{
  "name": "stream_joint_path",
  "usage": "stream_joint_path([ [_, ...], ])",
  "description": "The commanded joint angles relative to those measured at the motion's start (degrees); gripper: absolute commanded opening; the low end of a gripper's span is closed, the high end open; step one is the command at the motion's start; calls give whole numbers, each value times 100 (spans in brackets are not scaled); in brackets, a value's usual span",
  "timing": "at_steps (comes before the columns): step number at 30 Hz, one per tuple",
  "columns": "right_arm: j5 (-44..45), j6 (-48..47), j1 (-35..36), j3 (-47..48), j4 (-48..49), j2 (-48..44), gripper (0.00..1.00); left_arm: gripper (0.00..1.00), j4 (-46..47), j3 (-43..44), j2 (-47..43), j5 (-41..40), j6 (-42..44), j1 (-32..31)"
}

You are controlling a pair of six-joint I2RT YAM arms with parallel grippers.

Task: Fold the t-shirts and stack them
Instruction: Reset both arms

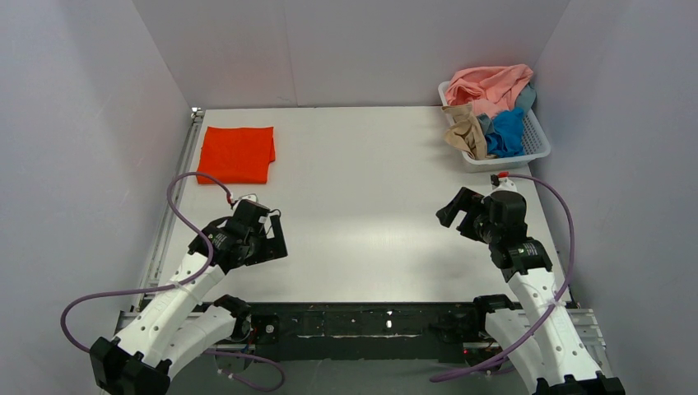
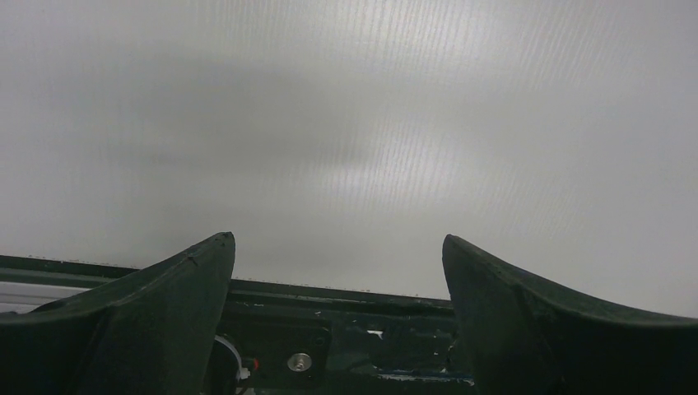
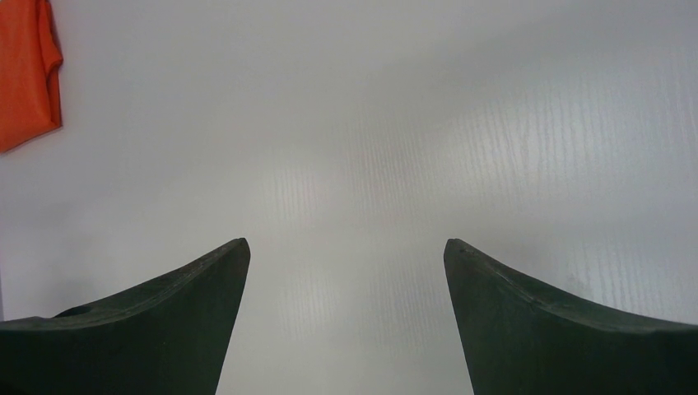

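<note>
- Right hand point(image 3: 346, 241): two dark fingers point(image 3: 156, 329) enter from bottom edge, one left, one right.
- Finger tips blunt, at equal height, well apart; jaws stand wide.
- Inner finger edges curve upward to tips.
- White bench point(image 3: 370, 123) fills rest of view and shows in gap between tips.
- Bench surface: faint fine line texture, soft glare patch near centre.
- Orange-red t-shirt point(image 3: 25, 70): upper left corner, lying flat on bench, cut off by left and top frame edges.
- T-shirt well apart from both fingers.
</note>
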Motion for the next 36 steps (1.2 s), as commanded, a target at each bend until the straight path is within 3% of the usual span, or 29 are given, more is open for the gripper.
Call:
stream_joint_path([
  [1, -150, -88, -36, 149, 159, 50, 96, 98, -659, 275, 183, -181, -74, -16],
  [14, -479, -142, -36, 80, 116, 4, 96, 98, -858, 435, 388, 36, -178, -16],
  [36, -485, -158, -36, 4, 190, -18, 96, 98, -1016, 518, 124, -260, -181, -20],
])
